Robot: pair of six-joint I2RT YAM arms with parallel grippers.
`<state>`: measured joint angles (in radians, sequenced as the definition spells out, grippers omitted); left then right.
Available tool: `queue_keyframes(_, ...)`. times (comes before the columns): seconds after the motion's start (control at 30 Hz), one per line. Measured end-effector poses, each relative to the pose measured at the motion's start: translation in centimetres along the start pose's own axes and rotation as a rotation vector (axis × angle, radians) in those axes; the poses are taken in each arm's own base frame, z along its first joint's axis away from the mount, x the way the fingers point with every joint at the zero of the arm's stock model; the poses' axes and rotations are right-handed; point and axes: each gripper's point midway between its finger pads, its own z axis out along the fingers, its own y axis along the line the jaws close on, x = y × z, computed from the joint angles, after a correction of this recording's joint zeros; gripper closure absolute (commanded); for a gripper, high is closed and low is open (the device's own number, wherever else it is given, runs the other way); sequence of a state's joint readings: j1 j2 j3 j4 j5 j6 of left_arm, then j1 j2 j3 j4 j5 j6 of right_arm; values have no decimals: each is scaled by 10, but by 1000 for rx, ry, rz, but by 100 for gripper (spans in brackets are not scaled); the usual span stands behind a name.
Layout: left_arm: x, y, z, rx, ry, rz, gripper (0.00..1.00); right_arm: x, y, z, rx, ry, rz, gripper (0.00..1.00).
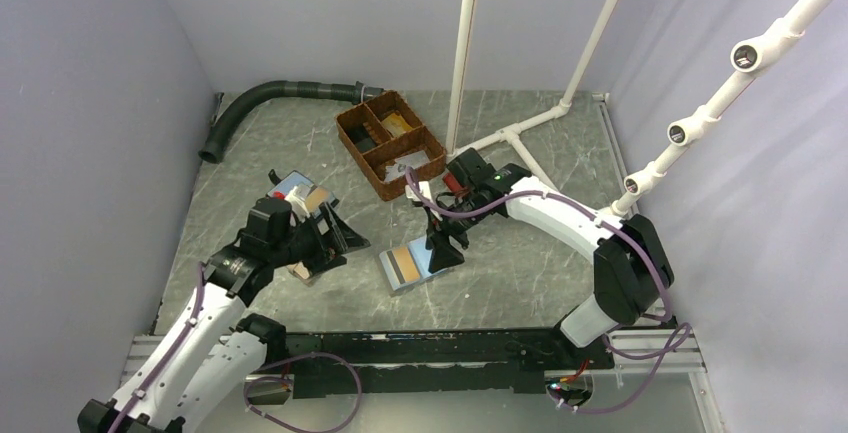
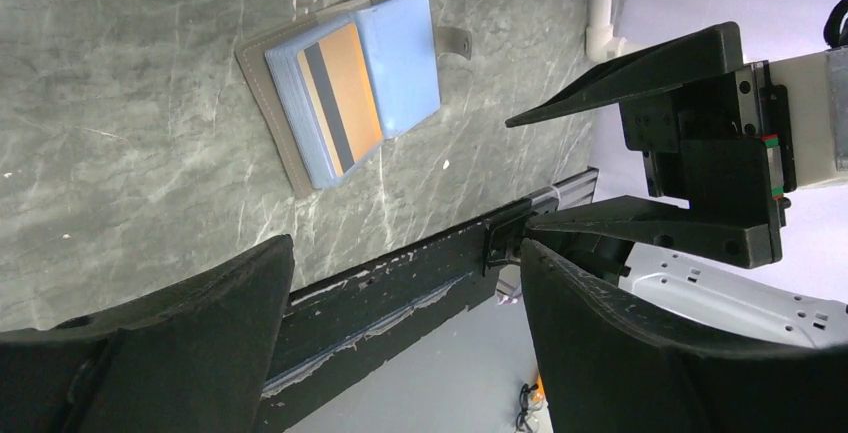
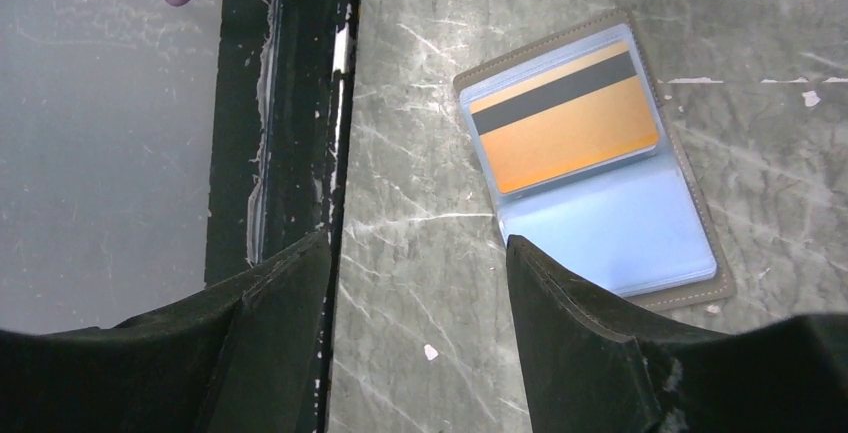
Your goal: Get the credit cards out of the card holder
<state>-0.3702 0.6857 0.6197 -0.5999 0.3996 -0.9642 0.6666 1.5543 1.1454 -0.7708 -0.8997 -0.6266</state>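
Noting brown divided basket (image 1: 356, 156) sitting far-centre on marbled grey table (image 1: 540, 273); black ribbed hose (image 1: 255, 96) curving at far-left corner; white pipe frame (image 1: 515, 136) standing beside basket.

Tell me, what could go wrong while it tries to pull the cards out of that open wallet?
The orange card lies flat in a sleeve of the card holder; the broad fingers may slip off its edge. Neither the open right gripper nor the open left gripper pins the holder, so a pull could drag it toward the black rail.
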Motion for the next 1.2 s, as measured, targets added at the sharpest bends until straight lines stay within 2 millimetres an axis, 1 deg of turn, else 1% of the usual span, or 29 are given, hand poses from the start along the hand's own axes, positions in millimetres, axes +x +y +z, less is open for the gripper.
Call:
queue_keyframes(0.2,7,3,9,-7,14,-1,12,7,0,3,-2,2,-6,32)
queue_keyframes(0.5,15,9,25,9,29,-18,13,10,-3,6,3,-3,-16,34)
queue_keyframes(0.77,19,15,39,30,26,-50,13,25,-7,14,5,9,-1,35)
queue_keyframes(0.97,18,17,53,25,37,-70,22,29,-12,20,4,12,12,37)
queue_keyframes(1.07,22,23,62,21,51,-85,28,30,-16,21,16,11,10,38)
queue_keyframes(1.13,25,29,67,8,63,-101,33,31,-19,22,32,13,12,42)
queue_keyframes(1.2,26,32,73,-5,75,-115,37,35,-23,23,50,21,20,49)
